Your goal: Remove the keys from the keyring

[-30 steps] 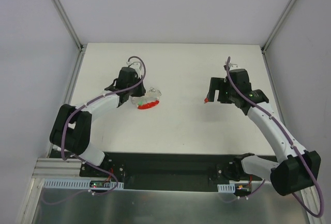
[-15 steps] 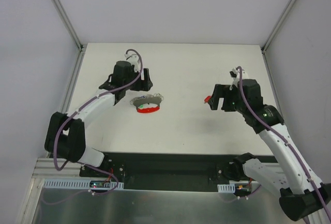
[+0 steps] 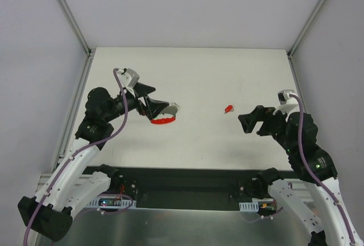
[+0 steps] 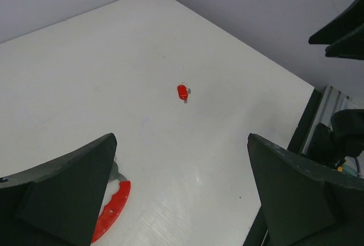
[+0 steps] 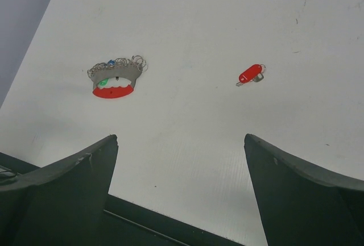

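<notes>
Plainly, one key (image 5: pixel 250 74) is off: red head, tiny, lying alone on the white table (image 3: pixel 193 70) right of centre, nothing touching it. It sits well apart from the keyring (image 5: pixel 114 78), so it reads as set down and let go.

The keyring lies flat, left of centre. Its red curved band faces the near edge and a tangle of thin silvery wire loops sits behind it. Specks of green and blue show in the tangle. They may be heads of more keys, but they are too small to tell.

The left gripper (image 3: pixel 156 103) has its jaws spread wide and grips nothing. From above, its fingertips overlap the ring's left end. In its own wrist view the red band peeks out past the left finger and seems to lie below it, so probably no contact.

The right gripper (image 3: pixel 256 122) is also fully spread and empty. It sits near the lone key, toward the near edge, and both key and ring show between its fingers in its wrist view.

Judgement: the task is partly done. If those specks are keys, the ring will need pinning by one arm while the other works a key along the wire. The small parts make this slip-prone.
</notes>
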### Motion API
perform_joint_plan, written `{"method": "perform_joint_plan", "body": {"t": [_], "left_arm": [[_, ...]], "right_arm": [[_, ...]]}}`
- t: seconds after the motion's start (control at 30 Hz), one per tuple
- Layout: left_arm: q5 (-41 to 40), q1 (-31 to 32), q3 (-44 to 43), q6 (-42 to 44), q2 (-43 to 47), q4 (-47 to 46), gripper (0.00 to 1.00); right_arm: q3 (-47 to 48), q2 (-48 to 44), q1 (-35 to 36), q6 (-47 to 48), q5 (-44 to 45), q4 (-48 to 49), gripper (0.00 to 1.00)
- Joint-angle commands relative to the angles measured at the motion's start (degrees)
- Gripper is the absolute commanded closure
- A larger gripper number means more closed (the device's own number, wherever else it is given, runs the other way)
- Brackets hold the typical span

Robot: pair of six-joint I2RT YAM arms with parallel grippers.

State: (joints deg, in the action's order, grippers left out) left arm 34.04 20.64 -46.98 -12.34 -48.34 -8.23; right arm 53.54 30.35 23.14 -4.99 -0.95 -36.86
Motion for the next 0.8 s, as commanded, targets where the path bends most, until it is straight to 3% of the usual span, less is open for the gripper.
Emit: {"method": "perform_joint_plan", "body": {"t": [0.0,0.13,0.77], "left_arm": [[6.47,0.36,5.22,0.91,4.03,-5.3,0.01],[5.77,0.63,8.65,0.3,6.67,-8.03,0.01],[7.0,0.89,8.84,1.0,7.55,-7.86,0.01]], "right_arm": [[-1.15,-1.87,0.24,-1.51,-0.37,-0.05,0.04],[-0.98,-2.4,0.24,-1.95,0.16,-0.67,0.04],[-0.89,-3.54,0.24,-1.16,0.25,-1.11,0.04]]}}
